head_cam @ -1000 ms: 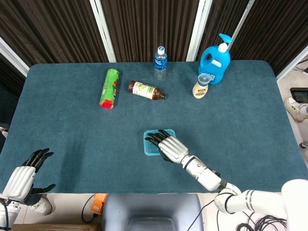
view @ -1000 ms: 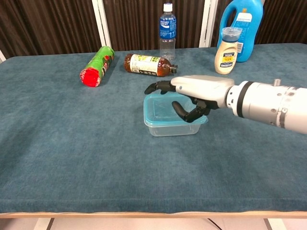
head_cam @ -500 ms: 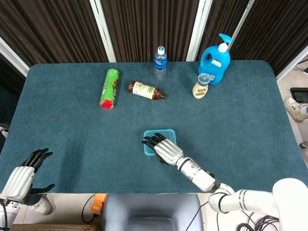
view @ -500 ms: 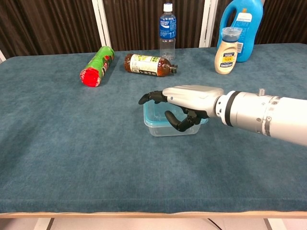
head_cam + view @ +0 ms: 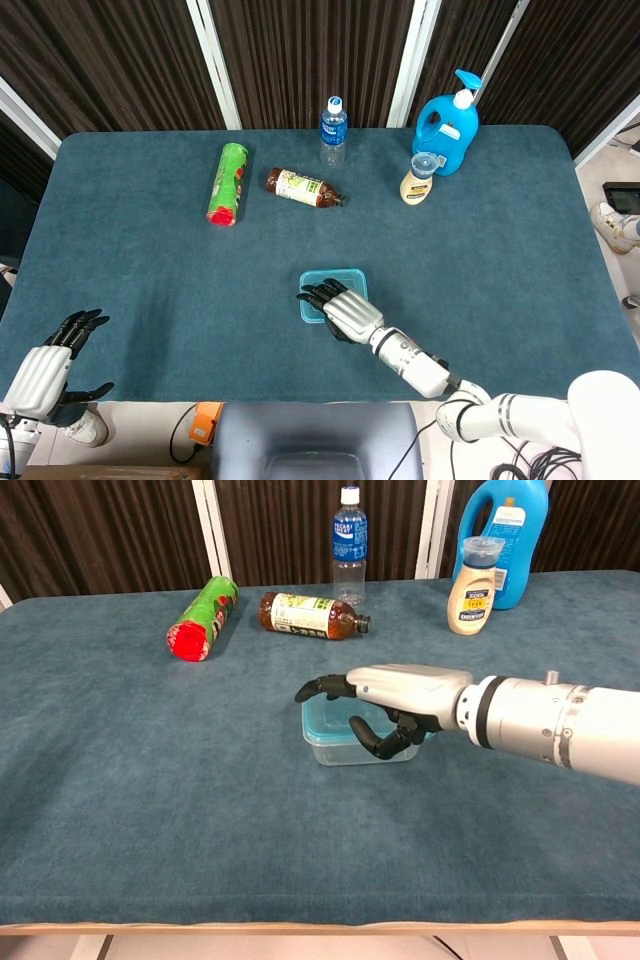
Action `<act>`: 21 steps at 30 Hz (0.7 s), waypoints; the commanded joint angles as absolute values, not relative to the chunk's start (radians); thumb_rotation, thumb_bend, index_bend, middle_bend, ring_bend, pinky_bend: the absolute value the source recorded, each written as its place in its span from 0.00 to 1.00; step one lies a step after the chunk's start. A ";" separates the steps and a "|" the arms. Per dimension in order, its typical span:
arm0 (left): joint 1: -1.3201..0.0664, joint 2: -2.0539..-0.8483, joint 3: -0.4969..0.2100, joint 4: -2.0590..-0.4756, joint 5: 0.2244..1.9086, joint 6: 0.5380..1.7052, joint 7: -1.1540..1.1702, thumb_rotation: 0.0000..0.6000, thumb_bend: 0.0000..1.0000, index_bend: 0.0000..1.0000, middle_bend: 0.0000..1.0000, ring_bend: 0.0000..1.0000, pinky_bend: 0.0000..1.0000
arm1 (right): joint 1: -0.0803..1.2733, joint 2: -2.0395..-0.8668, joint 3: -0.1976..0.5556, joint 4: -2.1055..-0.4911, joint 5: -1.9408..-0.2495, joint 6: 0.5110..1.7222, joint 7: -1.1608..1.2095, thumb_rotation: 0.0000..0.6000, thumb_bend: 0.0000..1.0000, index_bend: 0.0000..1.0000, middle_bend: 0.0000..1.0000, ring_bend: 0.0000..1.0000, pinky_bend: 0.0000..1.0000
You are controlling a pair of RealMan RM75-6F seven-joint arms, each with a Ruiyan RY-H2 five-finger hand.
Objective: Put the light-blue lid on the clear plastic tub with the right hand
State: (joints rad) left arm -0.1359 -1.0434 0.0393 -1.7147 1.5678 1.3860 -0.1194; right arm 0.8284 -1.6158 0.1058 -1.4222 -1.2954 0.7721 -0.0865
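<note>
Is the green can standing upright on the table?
No, the green can lies on its side on the table, its red end toward the camera.

Head view looks steeply down — chest view low, level, nearer; both share the table (image 5: 120, 250).

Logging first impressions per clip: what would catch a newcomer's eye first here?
The right hand, reaching over the near part of the clear plastic tub with the light-blue lid on it, mid-table. Next, the big blue detergent jug at the far edge.
</note>
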 commanded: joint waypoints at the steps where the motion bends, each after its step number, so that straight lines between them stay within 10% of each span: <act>1: -0.136 -1.043 0.040 -1.715 1.568 1.386 -0.118 1.00 0.36 0.17 0.10 0.07 0.28 | 0.826 -1.616 0.099 -1.412 -1.301 0.770 -0.080 1.00 0.92 0.23 0.18 0.17 0.18; 21: -0.136 -1.045 0.038 -1.715 1.566 1.386 -0.117 1.00 0.37 0.17 0.10 0.07 0.28 | 0.788 -1.578 0.101 -1.447 -1.406 0.895 -0.028 1.00 0.92 0.22 0.18 0.17 0.18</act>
